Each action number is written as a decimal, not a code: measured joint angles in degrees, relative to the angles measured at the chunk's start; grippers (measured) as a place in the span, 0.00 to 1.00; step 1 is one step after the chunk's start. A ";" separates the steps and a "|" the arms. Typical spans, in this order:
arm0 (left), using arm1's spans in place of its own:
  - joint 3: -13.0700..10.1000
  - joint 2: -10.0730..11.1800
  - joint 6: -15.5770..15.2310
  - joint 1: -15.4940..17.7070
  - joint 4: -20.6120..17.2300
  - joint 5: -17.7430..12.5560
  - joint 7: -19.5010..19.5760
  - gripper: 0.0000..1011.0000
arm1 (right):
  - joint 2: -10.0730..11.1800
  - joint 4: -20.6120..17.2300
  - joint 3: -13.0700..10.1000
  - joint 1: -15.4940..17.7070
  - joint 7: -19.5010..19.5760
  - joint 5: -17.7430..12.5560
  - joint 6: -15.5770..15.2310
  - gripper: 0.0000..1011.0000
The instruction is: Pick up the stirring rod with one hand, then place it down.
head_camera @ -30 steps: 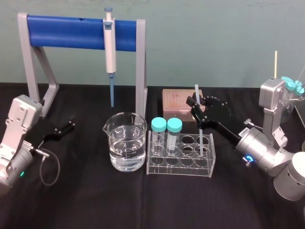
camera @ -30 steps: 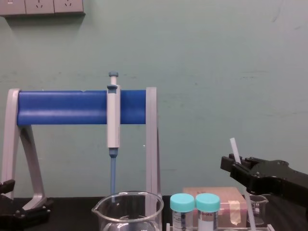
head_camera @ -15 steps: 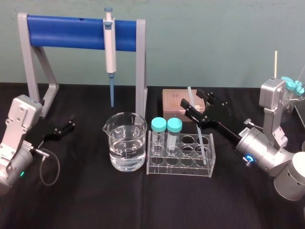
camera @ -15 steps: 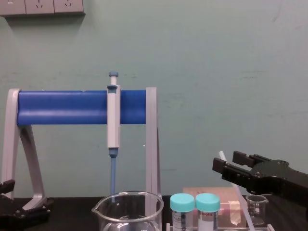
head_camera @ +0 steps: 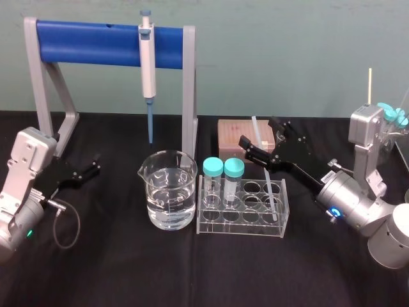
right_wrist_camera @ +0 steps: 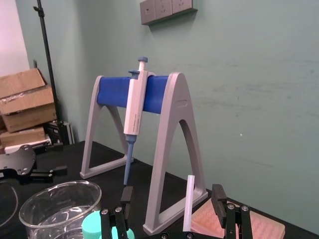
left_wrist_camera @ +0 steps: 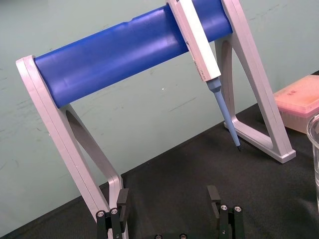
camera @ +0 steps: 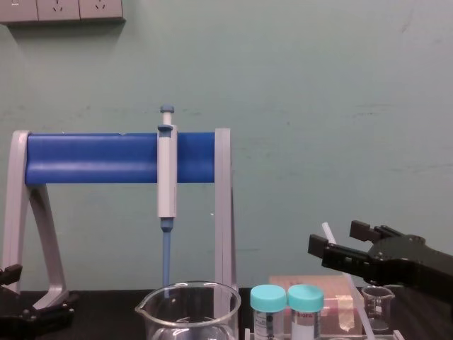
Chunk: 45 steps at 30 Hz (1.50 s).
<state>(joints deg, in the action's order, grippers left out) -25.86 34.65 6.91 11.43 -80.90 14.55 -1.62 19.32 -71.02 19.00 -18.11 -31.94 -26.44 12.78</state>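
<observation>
Your right pincer (right_wrist_camera: 172, 195) is spread around the rod (right_wrist_camera: 188, 203). The rod looks light, stiff, slick, likely brittle; pinch its upper shaft gently. Left pincer (left_wrist_camera: 168, 196) idles, spread.

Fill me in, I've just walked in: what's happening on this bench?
The right gripper has its jaws open either side of the stirring rod, not touching it. The rod leans in a hole of the clear test tube rack, unsupported by the robot. The left gripper sits parked, jaws open, by the pipette stand.
</observation>
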 joint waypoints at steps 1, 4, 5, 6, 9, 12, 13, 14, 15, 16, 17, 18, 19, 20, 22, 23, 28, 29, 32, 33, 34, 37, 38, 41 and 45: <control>0.00 0.00 0.00 0.00 0.00 0.00 0.00 0.99 | 0.05 -0.09 -0.07 0.03 -0.07 -0.11 0.00 0.99; 0.00 0.00 0.00 0.00 0.00 0.00 0.00 0.99 | 0.48 -0.99 -0.36 0.37 -0.33 -0.41 -0.02 0.99; 0.00 0.00 0.00 0.00 0.00 0.00 0.00 0.99 | 0.79 -1.87 -0.62 0.70 -0.27 -0.54 -0.14 0.99; 0.00 0.00 0.00 0.00 0.00 0.00 0.00 0.99 | 0.79 -1.87 -0.62 0.70 -0.27 -0.54 -0.14 0.99; 0.00 0.00 0.00 0.00 0.00 0.00 0.00 0.99 | 1.69 -4.99 -2.10 2.28 1.83 -0.62 -0.69 0.99; 0.00 0.00 0.00 0.00 0.00 0.00 0.00 0.99 | 2.01 -6.83 -3.37 3.56 4.00 -0.57 -0.97 0.99; 0.00 0.00 0.00 0.00 0.00 0.00 0.00 0.99 | 2.02 -7.93 -4.37 4.54 6.14 -0.27 -1.26 0.99; 0.00 0.00 0.00 0.00 0.00 0.00 0.00 0.99 | 1.96 -8.44 -4.89 5.05 7.16 -0.06 -1.40 0.99; 0.00 0.00 0.00 0.00 0.00 0.00 0.00 0.99 | 1.73 -9.05 -5.69 5.85 9.08 0.39 -1.78 0.99; 0.00 0.00 0.00 0.00 0.00 0.00 0.00 0.99 | 1.55 -9.25 -6.10 6.27 10.01 0.62 -2.03 0.99; 0.00 0.00 0.00 0.00 0.00 0.00 0.00 0.99 | 1.35 -9.36 -6.45 6.66 10.92 0.86 -2.33 0.99; 0.00 0.00 0.00 0.00 0.00 0.00 0.00 0.99 | 0.89 -9.40 -7.03 7.32 12.52 1.36 -2.86 0.99; 0.00 0.00 0.00 0.00 0.00 0.00 0.00 0.99 | 0.64 -9.40 -7.25 7.59 13.20 1.61 -3.12 0.99; 0.00 0.00 0.00 0.00 0.00 0.00 0.00 0.99 | 0.40 -9.37 -7.42 7.81 13.82 1.81 -3.33 0.99; 0.00 0.00 0.00 0.00 0.00 0.00 0.00 0.99 | -0.30 -8.92 -7.74 8.37 14.94 2.27 -4.05 0.99; 0.00 0.00 0.00 0.00 0.00 0.00 0.00 0.99 | -0.53 -8.72 -7.81 8.53 15.15 2.38 -4.35 0.99; 0.00 0.00 0.00 0.00 0.00 0.00 0.00 0.99 | -1.69 -7.60 -8.00 9.15 15.58 2.78 -5.95 0.99; 0.00 0.00 0.00 0.00 0.00 0.00 0.00 0.99 | -1.82 -7.50 -8.03 9.19 15.58 2.89 -6.11 0.99; 0.00 0.00 0.00 0.00 0.00 0.00 0.00 0.99 | -2.27 -7.18 -8.13 9.23 15.57 3.34 -6.45 0.99; 0.00 0.00 0.00 0.00 0.00 0.00 0.00 0.99 | -2.38 -7.12 -8.13 9.22 15.60 3.57 -6.51 0.99; 0.00 0.00 0.00 0.00 0.00 0.00 0.00 0.99 | -2.53 -7.02 -8.13 9.17 15.74 4.11 -6.58 0.99; 0.00 0.00 0.00 0.00 0.00 0.00 0.00 0.99 | -2.57 -6.99 -8.13 9.15 15.79 4.23 -6.60 0.99; 0.00 0.00 0.00 0.00 0.00 0.00 0.00 0.99 | -2.55 -6.99 -8.13 9.15 15.79 4.20 -6.60 0.99; 0.00 0.00 0.00 0.00 0.00 0.00 0.00 0.99 | -2.52 -7.00 -8.13 9.14 15.77 4.16 -6.59 0.99; 0.00 0.00 0.00 0.00 0.00 0.00 0.00 0.99 | -2.47 -7.03 -8.13 9.12 15.75 4.00 -6.56 0.99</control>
<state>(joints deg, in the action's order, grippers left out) -25.86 34.65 6.91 11.43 -80.90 14.55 -1.62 16.85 -78.06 10.87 -8.98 -16.19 -22.44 6.22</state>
